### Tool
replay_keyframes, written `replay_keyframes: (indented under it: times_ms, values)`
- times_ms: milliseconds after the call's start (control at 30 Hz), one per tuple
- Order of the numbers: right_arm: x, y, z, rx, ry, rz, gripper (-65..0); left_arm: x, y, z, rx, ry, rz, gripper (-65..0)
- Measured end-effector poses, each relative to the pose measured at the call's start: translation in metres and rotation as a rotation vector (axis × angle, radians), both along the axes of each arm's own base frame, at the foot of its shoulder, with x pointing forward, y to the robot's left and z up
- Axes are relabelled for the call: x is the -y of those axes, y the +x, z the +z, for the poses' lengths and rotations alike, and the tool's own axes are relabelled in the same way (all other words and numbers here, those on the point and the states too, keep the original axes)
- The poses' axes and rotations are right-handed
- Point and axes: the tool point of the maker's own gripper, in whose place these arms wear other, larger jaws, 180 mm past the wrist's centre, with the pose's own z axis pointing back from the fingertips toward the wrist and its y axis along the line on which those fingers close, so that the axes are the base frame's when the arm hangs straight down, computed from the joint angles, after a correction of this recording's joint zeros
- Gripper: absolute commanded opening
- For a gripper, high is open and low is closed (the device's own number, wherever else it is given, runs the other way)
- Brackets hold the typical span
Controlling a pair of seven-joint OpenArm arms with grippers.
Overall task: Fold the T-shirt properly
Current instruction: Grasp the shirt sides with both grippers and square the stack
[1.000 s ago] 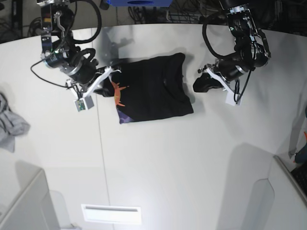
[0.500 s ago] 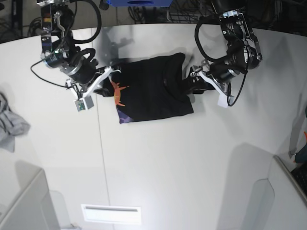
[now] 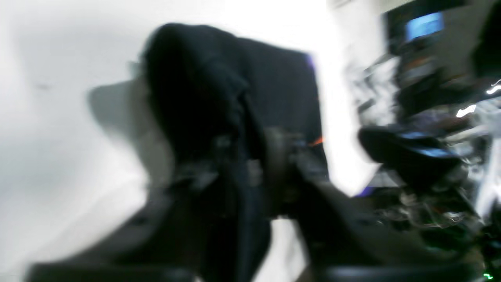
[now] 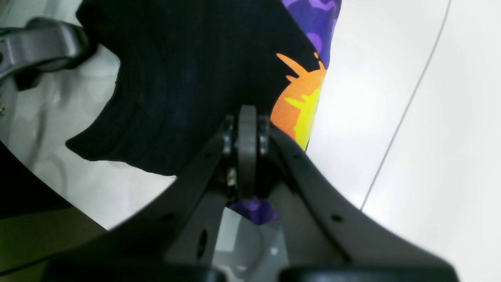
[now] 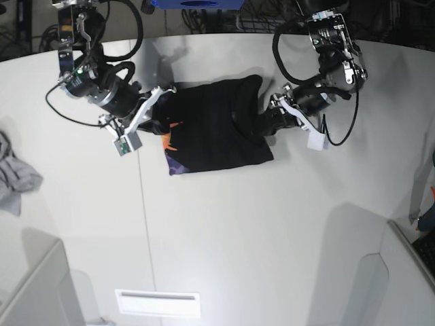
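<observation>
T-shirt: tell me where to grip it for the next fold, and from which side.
Best guess: take the T-shirt by its two short ends. The right gripper is shut above the printed end, the left gripper at the opposite end. The shirt lies flat and oblong, so come in low from each end, along the table.

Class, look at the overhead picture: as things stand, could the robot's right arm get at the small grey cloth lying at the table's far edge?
Probably. The right gripper is shut above the T-shirt but empty, so it would only have to open first. The grey cloth lies apart from it, with only bare table between them.
</observation>
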Motion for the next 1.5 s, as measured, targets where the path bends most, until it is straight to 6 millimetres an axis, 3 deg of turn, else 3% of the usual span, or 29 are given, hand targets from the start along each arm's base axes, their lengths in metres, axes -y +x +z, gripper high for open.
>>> replay_keyframes:
  times_ms: [233,333,400,500,533,767,867,1000,1167,1300,1367,1400,1500]
  values:
    - [0.0,0.0,0.0,-0.001,-0.001,0.0,-65.0,-0.023,0.007,0.008,0.037,-0.01,0.029,-65.0]
    - [0.0,0.0,-0.001,-0.002,-0.002,0.0,-65.0,-0.021,0.003,-0.005,-0.008,-0.032,0.036,-65.0]
    - [0.0,0.0,0.0,-0.002,-0.001,0.0,-65.0,-0.019,-0.002,-0.012,-0.035,-0.038,0.03,-43.6]
    - [0.001,-0.001,-0.001,-0.005,-0.007,0.001,-65.0,-0.019,-0.004,-0.013,-0.041,-0.046,0.035,-3.3]
    - [0.001,-0.001,-0.002,-0.006,-0.007,0.002,-65.0,-0.019,-0.003,-0.013,-0.039,-0.045,0.034,0.0]
    - [0.001,-0.001,-0.002,-0.008,-0.008,0.001,-65.0,-0.016,0.012,-0.02,-0.051,-0.065,0.034,0.0]
    - [0.001,-0.001,-0.002,-0.008,-0.007,0.001,-65.0,0.0,0.013,-0.042,-0.133,-0.043,-0.01,0.0]
    - [0.001,-0.001,-0.002,-0.009,-0.008,0.001,-65.0,0.025,0.02,-0.05,-0.193,-0.054,-0.043,0.0]
    - [0.001,-0.007,-0.006,-0.026,-0.004,0.001,-65.0,0.03,0.027,-0.053,-0.268,-0.109,0.009,0.0]
    - [0.024,0.0,-0.003,-0.014,-0.001,-0.09,-65.0,0.037,0.021,-0.063,-0.302,-0.049,-0.032,-36.0]
    - [0.039,0.001,-0.004,-0.014,-0.019,-0.134,-65.0,0.042,0.019,-0.066,-0.31,-0.002,-0.073,-59.2]
    - [0.045,0.001,-0.004,-0.011,-0.018,-0.159,-65.0,0.043,0.017,-0.069,-0.317,0.032,-0.105,-65.0]
    - [0.061,-0.004,-0.008,-0.03,-0.033,-0.203,-65.0,0.048,0.02,-0.074,-0.321,0.136,-0.168,-65.0]
